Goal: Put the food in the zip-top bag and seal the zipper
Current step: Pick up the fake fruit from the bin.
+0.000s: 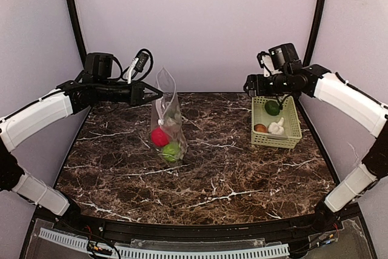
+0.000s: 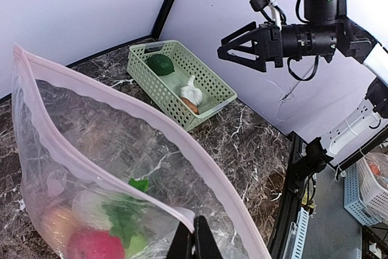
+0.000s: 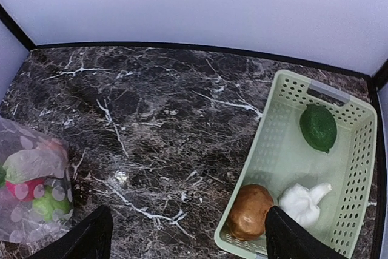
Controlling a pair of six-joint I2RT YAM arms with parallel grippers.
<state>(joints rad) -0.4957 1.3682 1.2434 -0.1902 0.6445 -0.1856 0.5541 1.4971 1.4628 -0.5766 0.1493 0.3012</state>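
While the clear, crinkly plastic zip-top bag with pale round dots stands upright on the left-centre of the dark brown marble-patterned table, its top edge is pinched by the left gripper. The jaws are seen shut tight on the thin whitish-pink zipper strip. Whether the strip is pressed closed along its length cannot be told.

Bag contents noted through the plastic:
- round red apple, low in the bag
- round green apple, just beneath it
- green leaves and a pale orange piece, seen in the left wrist view

The pale green plastic lattice basket is set at the right side of the table, well apart from the bag. Three pieces are counted in it: a dark green rounded piece at the far end, and a brown rounded piece and a white garlic bulb side by side at the near end.

The right gripper is held in the air above the table near the basket's far end. Its jaws are spread wide and nothing is held between them.
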